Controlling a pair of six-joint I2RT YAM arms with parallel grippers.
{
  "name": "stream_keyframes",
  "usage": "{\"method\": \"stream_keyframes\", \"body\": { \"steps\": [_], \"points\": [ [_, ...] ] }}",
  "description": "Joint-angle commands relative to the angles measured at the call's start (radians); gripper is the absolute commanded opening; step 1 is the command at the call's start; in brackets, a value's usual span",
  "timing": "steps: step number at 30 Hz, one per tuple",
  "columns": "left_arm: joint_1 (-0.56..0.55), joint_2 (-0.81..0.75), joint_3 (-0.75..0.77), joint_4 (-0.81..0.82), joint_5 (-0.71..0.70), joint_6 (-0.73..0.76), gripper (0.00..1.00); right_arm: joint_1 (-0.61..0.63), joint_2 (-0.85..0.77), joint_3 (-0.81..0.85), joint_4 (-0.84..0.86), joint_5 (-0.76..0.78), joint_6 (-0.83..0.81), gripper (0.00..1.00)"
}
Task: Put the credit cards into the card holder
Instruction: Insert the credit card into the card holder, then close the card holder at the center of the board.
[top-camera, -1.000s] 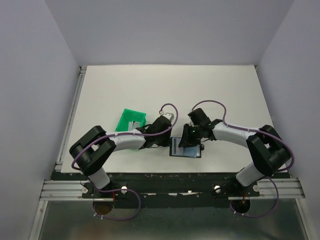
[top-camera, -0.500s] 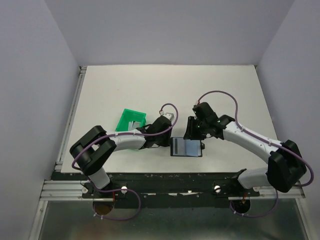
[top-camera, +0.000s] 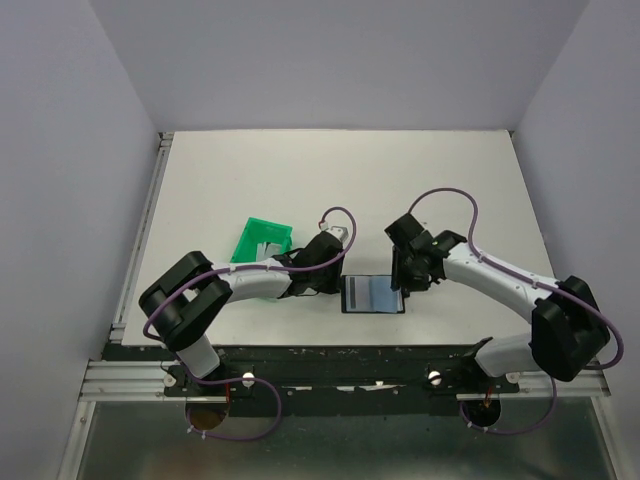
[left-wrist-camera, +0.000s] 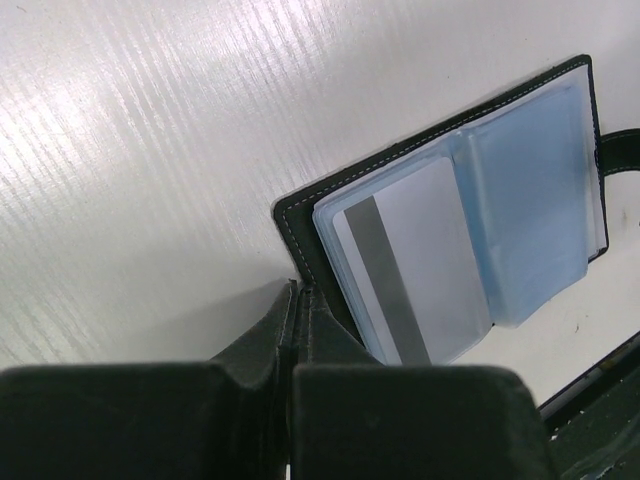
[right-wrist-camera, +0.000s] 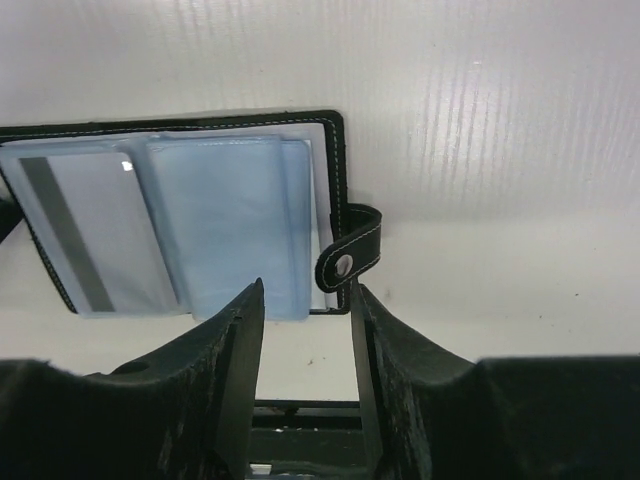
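Observation:
The black card holder (top-camera: 372, 295) lies open near the table's front edge, its pale blue sleeves facing up. A silvery-grey credit card (left-wrist-camera: 410, 265) with a dark stripe sits in the left sleeve and also shows in the right wrist view (right-wrist-camera: 85, 245). My left gripper (top-camera: 338, 287) is shut, its tips (left-wrist-camera: 298, 290) pinching the holder's left cover edge (left-wrist-camera: 300, 235). My right gripper (top-camera: 398, 282) is open and empty (right-wrist-camera: 305, 290), just above the holder's right edge, beside the strap with the light stud (right-wrist-camera: 350, 258).
A green plastic bin (top-camera: 262, 241) stands left of the left gripper, with whitish cards (top-camera: 268, 247) inside. The table's front edge and a black rail (right-wrist-camera: 300, 410) lie just beyond the holder.
My right gripper has lifted off the middle of the holder and moved to its right edge, leaving the striped card showing in the sleeve. The left arm has not moved.

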Motion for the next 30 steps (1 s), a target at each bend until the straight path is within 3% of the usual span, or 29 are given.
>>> {"method": "stream_keyframes", "body": {
  "steps": [1, 9, 18, 30],
  "points": [
    [-0.008, -0.027, 0.012, -0.057, 0.033, -0.012, 0.0, 0.004, 0.035, -0.003, -0.057, 0.064, 0.033, 0.49],
    [-0.006, -0.038, 0.039, -0.104, 0.031, -0.011, 0.0, 0.004, 0.091, 0.01, -0.111, 0.139, 0.042, 0.49],
    [-0.008, -0.056, 0.04, -0.124, 0.03, -0.017, 0.0, 0.004, 0.094, 0.007, -0.091, 0.197, 0.054, 0.41],
    [-0.008, -0.049, -0.01, -0.121, 0.041, -0.052, 0.0, 0.005, 0.163, 0.024, -0.048, 0.181, 0.027, 0.2]
  ]
}}
